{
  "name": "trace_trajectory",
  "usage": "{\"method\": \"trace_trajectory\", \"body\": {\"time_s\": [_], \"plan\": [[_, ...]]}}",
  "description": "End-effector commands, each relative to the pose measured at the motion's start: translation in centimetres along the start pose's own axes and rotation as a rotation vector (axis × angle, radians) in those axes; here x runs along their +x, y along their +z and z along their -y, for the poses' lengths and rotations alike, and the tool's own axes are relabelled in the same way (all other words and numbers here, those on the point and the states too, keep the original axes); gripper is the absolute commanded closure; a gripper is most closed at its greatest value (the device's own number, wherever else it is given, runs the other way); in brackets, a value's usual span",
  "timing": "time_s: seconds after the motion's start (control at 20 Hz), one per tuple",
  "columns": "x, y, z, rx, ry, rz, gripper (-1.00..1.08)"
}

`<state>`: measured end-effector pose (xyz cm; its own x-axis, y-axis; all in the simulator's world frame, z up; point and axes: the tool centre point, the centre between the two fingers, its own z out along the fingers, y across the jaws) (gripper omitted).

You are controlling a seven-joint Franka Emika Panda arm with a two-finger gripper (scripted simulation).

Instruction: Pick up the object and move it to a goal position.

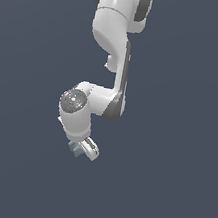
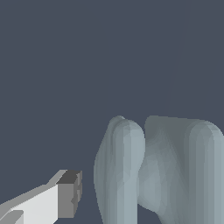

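The white robot arm's pincer (image 1: 84,149) grips the small pale grey-blue grooved block (image 1: 76,148) between its fingers, aloft over the dark counter (image 1: 167,192). Carrying it steadily, grip firm, should prevent slipping before the goal.

A flat, dark slate-blue backdrop (image 1: 176,143) filled the exterior view from edge to edge, with no seam, corner or horizon to tell wall from floor. The same plain blue-grey field (image 2: 65,65) stretched across the wrist view. Lighting was soft and even, casting no visible shadow on the surface, which showed neither texture nor markings anywhere.
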<state>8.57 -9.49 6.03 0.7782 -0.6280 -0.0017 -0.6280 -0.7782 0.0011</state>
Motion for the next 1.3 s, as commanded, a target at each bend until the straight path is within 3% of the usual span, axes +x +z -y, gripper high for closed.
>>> {"method": "trace_trajectory", "body": {"time_s": [0.0, 0.15, 0.2, 0.85, 1.25], "plan": [[0.1, 0.4, 0.0, 0.001, 0.001, -0.002, -0.92], [0.2, 0.2, 0.1, 0.001, 0.0, -0.002, -0.92], [0.2, 0.2, 0.1, 0.001, 0.0, -0.002, 1.08], [-0.1, 0.0, 0.5, 0.001, 0.0, -0.002, 1.08], [-2.7, -2.3, 4.8, 0.001, 0.0, -0.002, 1.08]]}}
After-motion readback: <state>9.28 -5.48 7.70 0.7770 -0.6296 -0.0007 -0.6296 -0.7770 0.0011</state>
